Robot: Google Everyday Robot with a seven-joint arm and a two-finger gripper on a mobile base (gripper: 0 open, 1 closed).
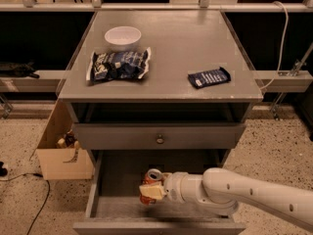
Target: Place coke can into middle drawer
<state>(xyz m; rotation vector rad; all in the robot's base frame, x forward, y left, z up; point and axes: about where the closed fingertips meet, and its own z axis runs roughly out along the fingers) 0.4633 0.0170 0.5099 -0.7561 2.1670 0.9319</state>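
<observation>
Subject: grey cabinet (166, 53), taken as reference for all positions.

1. The middle drawer (115, 179) stands pulled out from the cabinet's lower front. Its grey floor and left side wall are in sight.
2. The upper drawer front (117, 137), with a round metal knob (160, 139) at its centre, sits closed directly above the open drawer.
3. The white arm (254, 196) enters from the cabinet's right side and reaches across the open drawer towards its centre.
4. The gripper (148, 193) is inside the middle drawer, near the front-centre of the cabinet. Its pale fingers (155, 192) are closed against the body of the coke can (153, 176), which they hold.
5. The coke can is within the drawer's walls. Its silver top tilts towards the rear of the cabinet, and red shows below the fingers. Whether its base touches the drawer floor cannot be determined.
6. On the cabinet top, a white bowl (122, 37) stands at the rear left. A blue-and-white snack bag (119, 65) lies just in front of it, and a flat dark blue packet (209, 77) lies near the front right edge, well apart from the bag.
7. An open cardboard box (63, 164) sits on the speckled floor against the cabinet's left side. It holds small items too indistinct to identify.
</observation>
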